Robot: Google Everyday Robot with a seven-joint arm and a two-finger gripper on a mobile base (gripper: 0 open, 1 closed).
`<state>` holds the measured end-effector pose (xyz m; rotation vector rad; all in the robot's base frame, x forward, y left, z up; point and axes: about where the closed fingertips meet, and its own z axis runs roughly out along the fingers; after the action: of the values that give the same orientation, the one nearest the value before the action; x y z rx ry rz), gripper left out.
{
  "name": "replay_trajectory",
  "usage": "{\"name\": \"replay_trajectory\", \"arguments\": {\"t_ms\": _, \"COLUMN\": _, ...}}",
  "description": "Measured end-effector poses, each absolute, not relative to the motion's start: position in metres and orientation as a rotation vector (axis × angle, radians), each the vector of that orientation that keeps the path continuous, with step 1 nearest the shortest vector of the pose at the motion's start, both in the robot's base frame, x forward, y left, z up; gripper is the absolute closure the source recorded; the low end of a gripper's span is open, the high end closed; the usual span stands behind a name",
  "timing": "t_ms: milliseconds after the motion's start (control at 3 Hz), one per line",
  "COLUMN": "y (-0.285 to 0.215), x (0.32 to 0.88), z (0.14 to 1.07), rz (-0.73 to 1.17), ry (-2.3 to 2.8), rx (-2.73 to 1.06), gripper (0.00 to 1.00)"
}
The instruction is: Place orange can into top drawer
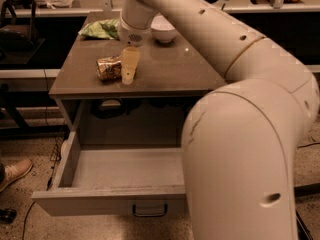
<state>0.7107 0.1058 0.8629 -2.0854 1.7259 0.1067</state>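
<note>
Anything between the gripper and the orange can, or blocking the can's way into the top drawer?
Nothing visible. The gripper sits right beside the orange can on the cabinet top, and the top drawer stands open below.

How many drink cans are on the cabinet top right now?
1: the orange can lies on its side near the front-left edge, beside the tool; the arm could hide others.

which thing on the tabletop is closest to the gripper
The orange can, lying on its side right beside the gripper; the green bag and white bowl sit farther back.
</note>
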Motion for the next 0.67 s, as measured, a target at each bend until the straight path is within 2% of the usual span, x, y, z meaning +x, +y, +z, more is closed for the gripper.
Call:
{"name": "replay_trajectory", "arguments": {"t_ms": 333, "y": 0.1204, "x": 0.713, "z": 0.856, "rz": 0.124, "ry": 1.709, "rx": -2.116, "gripper": 0.0}}
{"name": "replay_trajectory", "arguments": {"t_ms": 667, "y": 0.1295, "x": 0.7129, "z": 0.8503, "rz": 0.152, "ry": 1.697, "rx": -2.129, "gripper": 0.17}}
